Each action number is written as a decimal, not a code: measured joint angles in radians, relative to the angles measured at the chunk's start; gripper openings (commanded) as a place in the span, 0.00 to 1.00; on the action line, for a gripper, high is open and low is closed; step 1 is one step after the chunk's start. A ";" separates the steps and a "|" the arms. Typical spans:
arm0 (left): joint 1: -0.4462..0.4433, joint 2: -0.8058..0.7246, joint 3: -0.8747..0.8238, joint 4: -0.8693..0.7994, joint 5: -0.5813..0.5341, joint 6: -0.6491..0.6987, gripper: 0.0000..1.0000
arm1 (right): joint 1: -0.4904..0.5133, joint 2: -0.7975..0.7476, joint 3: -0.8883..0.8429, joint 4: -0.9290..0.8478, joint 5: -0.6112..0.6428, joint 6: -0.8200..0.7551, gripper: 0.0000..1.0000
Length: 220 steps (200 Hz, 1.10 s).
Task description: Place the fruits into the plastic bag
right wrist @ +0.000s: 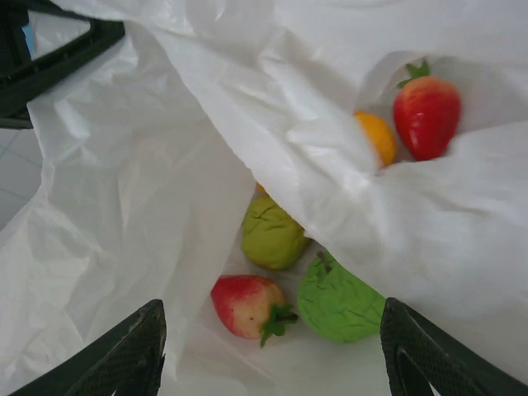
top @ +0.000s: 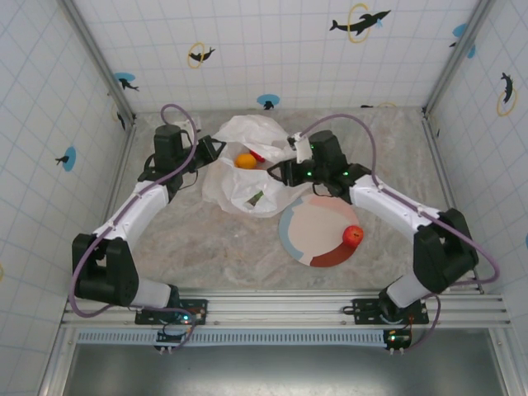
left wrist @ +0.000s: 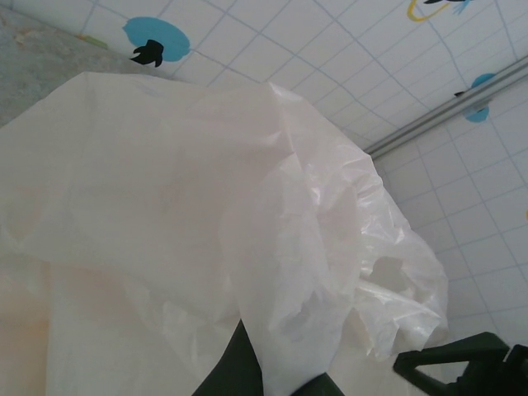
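The plastic bag (top: pixel 235 188) lay wrinkled at mid-table, its left edge lifted where the left gripper (top: pixel 214 153) was pinched shut on a fold of film. Just beside it, toward the right arm's base, sat the round plate (top: pixel 307 229). The right gripper (top: pixel 275 171) hung over the bag's mouth, fingers (right wrist: pixel 128 359) spread wide with nothing between them. Inside the bag lay a green apple (right wrist: pixel 338 301), a yellow-green pear (right wrist: pixel 271 235), a red-and-yellow fruit (right wrist: pixel 246 304), a strawberry (right wrist: pixel 426 115) and an orange (right wrist: pixel 377 136) half under a fold. One red apple (top: pixel 353 235) sat on the plate's right rim, outside the bag. It lay back and to the right of the open gripper, on the right arm's side and well apart from the left. Being round, it offered no long axis, so the pickup appeared to fall to the right arm.
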 measured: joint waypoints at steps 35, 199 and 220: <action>0.000 0.008 0.000 0.000 0.001 0.000 0.00 | -0.051 -0.119 -0.086 0.007 0.061 -0.020 0.73; 0.000 0.029 0.000 0.031 0.053 -0.033 0.00 | -0.047 -0.427 -0.304 -0.493 0.629 0.006 0.93; 0.000 0.029 0.000 0.031 0.053 -0.033 0.00 | -0.047 -0.428 -0.361 -0.526 0.633 0.029 0.95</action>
